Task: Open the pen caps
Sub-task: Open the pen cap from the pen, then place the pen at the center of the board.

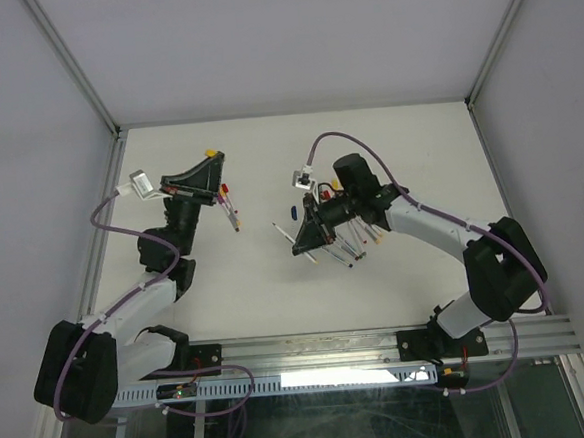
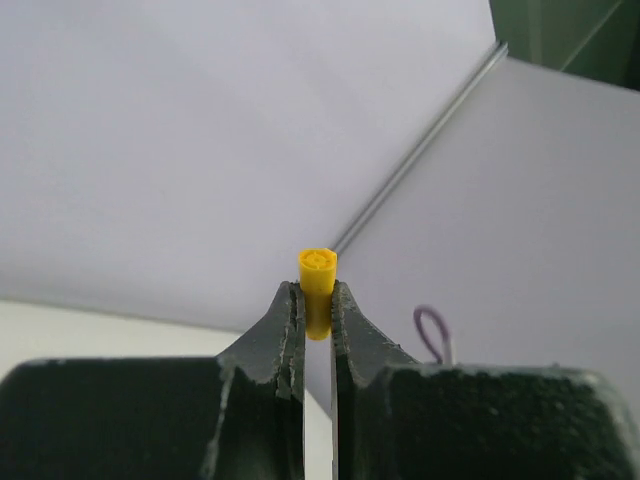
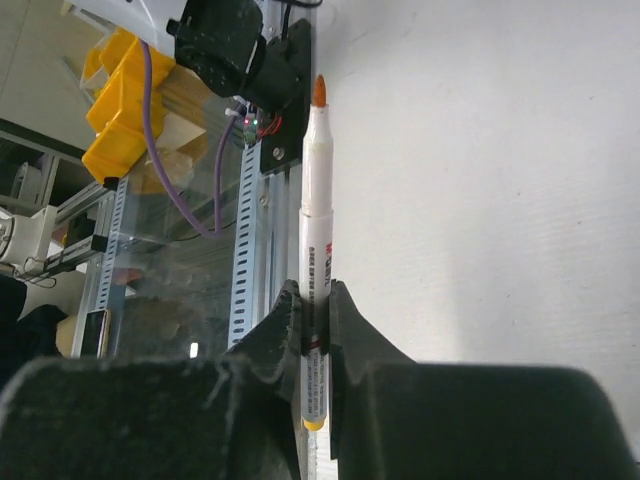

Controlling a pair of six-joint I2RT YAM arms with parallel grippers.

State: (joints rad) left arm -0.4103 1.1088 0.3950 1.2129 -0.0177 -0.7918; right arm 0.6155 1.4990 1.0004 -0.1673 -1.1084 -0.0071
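Overhead, the left gripper [image 1: 210, 157] pinches a small yellow bullet-shaped plastic cap [image 1: 208, 149] at its tips. The right gripper [image 1: 299, 243] clamps a thin white pen barrel [image 1: 281, 229]. Loose pens [image 1: 352, 243] beside it probably await uncapping. Left wrist: cap free of any pen. Right wrist: orange nib [image 3: 320, 90] bared ahead of the jaws.

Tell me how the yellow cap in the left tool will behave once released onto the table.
The yellow cap looks cylindrical, so it will probably roll if it lands sideways. It is tiny plastic, likely very light and easily flicked away. Only the tips of the left tool pinch its smooth sides, so it might slip.
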